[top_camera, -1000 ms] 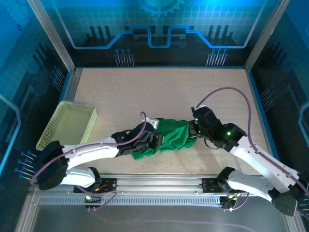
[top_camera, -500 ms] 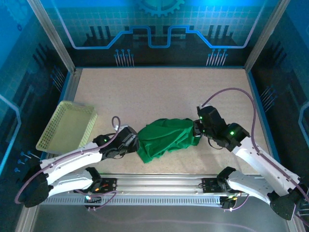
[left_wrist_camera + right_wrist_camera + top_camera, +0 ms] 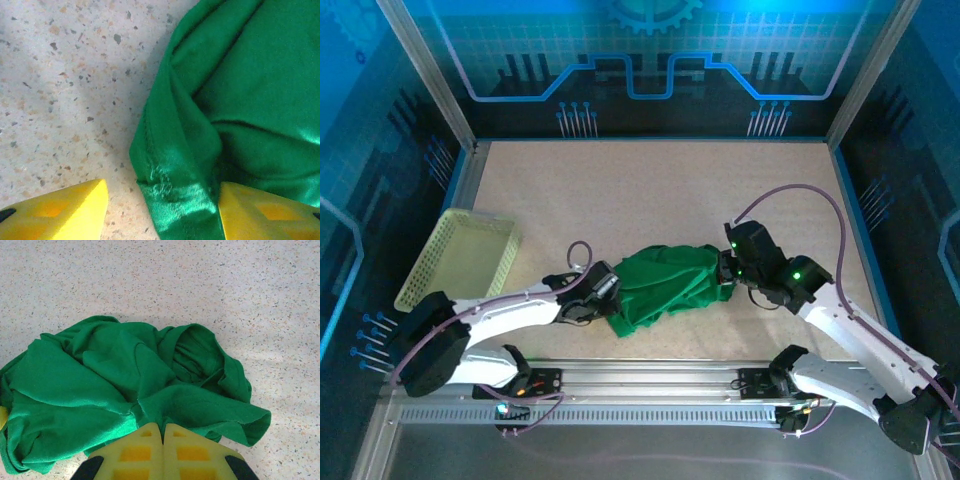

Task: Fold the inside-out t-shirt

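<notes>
Between two grippers, one t-shirt [image 3: 665, 285] (crumpled): left gripper [image 3: 161, 189] apart, right gripper [image 3: 163, 429] clamped on it.

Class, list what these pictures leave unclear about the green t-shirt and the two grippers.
- Right wrist view: whether the shut right gripper pinches the t-shirt; the gripper itself covers the contact.
- Left wrist view: the t-shirt's extent, cut off by the top and right edges beyond the open left gripper.
- Top view: sleeves and collar, lost in the crumple and too small.
</notes>
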Motion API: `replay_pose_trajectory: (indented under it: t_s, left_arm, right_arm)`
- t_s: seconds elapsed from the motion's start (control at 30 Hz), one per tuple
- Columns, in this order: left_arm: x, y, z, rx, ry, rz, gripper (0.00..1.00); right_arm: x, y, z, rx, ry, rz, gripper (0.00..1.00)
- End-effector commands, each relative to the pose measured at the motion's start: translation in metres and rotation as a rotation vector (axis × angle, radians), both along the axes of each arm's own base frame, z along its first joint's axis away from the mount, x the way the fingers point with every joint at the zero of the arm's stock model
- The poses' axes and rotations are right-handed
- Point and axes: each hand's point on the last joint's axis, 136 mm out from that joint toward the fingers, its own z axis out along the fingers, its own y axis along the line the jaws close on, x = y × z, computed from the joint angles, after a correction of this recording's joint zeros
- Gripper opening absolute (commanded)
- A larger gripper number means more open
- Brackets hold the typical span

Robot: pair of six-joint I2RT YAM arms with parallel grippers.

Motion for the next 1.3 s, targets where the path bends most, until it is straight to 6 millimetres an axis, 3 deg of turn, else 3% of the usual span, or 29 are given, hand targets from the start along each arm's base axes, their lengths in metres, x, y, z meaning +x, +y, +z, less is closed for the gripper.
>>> replay_pose_trajectory:
  t_s: [0.0,0.07,0.1,0.3,0.77,0.87,1.03,1.17,1.27]
  left_arm:
    - [0.009,-0.002,0.003,-0.004,-0.004,0.043,0.56]
    - [0.011,-0.001,0.001,-0.002,-0.007,0.042,0.51]
    - [0.012,0.000,0.000,-0.005,-0.007,0.041,0.48]
    - [0.011,0.005,0.003,-0.010,-0.025,0.032,0.31]
    - [0.013,0.018,0.027,-0.072,-0.159,-0.012,0.09]
    - [0.026,0.022,0.052,-0.131,-0.262,-0.026,0.05]
    - [0.055,0.020,0.115,-0.228,-0.453,-0.075,0.08]
    - [0.071,0.014,0.155,-0.299,-0.567,-0.113,0.00]
    - [0.082,0.011,0.182,-0.353,-0.642,-0.115,0.00]
  right_arm:
    - [0.001,-0.001,-0.001,0.017,-0.001,-0.014,0.00]
    - [0.001,-0.001,-0.001,0.014,-0.004,-0.016,0.00]
    - [-0.002,-0.004,-0.012,-0.005,0.018,-0.018,0.00]
    - [0.000,-0.013,-0.015,-0.047,0.018,-0.051,0.00]
    - [0.005,-0.032,-0.024,-0.087,0.070,-0.131,0.00]
    - [0.010,-0.036,-0.005,-0.063,0.047,-0.159,0.00]
    - [0.010,-0.050,0.031,0.002,-0.017,-0.197,0.00]
    - [0.011,-0.056,0.075,0.038,-0.092,-0.192,0.00]
    - [0.011,-0.061,0.115,0.044,-0.160,-0.186,0.00]
